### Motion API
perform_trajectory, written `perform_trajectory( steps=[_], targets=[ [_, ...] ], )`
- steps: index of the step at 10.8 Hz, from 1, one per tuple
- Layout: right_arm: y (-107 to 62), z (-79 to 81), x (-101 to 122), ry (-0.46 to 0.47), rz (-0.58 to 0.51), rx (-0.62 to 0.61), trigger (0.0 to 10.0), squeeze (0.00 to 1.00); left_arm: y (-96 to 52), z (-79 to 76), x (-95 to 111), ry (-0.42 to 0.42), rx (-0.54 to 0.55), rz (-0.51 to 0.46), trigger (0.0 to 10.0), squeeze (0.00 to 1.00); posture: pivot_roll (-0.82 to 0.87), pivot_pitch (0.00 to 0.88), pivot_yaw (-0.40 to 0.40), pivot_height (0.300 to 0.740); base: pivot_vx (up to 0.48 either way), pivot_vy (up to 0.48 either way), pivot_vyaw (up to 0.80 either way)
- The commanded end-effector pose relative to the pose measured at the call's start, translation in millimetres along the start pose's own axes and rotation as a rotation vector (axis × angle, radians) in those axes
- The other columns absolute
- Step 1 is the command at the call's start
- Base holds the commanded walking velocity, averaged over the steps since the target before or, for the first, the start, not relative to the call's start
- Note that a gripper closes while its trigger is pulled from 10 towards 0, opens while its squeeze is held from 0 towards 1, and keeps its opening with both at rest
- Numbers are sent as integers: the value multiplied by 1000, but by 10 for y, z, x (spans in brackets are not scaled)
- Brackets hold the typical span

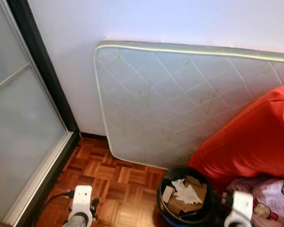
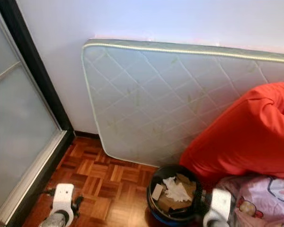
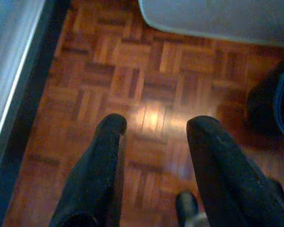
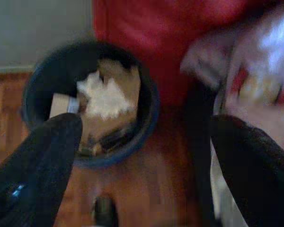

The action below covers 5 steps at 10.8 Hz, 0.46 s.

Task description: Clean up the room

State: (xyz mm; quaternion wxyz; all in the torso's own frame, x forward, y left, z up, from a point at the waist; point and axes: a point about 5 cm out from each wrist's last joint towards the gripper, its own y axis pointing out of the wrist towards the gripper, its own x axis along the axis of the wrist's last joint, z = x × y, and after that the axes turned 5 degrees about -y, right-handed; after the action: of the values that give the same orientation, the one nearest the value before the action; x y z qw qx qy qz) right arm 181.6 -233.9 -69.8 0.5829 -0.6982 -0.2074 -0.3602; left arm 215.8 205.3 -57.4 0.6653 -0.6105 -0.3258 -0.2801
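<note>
A dark round bin (image 1: 184, 215) stands on the parquet floor, holding crumpled white paper (image 1: 187, 193) and cardboard scraps (image 1: 167, 194). In the right wrist view the bin (image 4: 87, 101) lies just beyond my right gripper (image 4: 146, 137), which is open with nothing between its fingers. My left gripper (image 3: 156, 127) is open too, hanging over bare parquet to the left of the bin. Both wrists (image 1: 81, 203) show at the bottom edge of the eye views, the right one (image 1: 239, 208) beside the bin.
A white quilted mattress (image 1: 180, 104) leans on its side against the wall. A red beanbag (image 1: 255, 137) sits right of the bin, with pink printed fabric (image 2: 265, 196) below it. A frosted sliding door (image 1: 19, 123) with a dark frame runs along the left.
</note>
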Motion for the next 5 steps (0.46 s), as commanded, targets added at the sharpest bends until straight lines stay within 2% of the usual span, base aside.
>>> perform_trajectory(
  steps=[1,5],
  targets=[
    [-30,-2,-104,42,46,-20,10000,0,-18,37,-97,27,14,68,10000,0,140,0,2,740,0,0,-788],
    [-55,74,-202,43,98,-23,10000,0,-10,33,-113,43,13,107,10000,0,120,0,21,740,0,0,-778]
  ],
)
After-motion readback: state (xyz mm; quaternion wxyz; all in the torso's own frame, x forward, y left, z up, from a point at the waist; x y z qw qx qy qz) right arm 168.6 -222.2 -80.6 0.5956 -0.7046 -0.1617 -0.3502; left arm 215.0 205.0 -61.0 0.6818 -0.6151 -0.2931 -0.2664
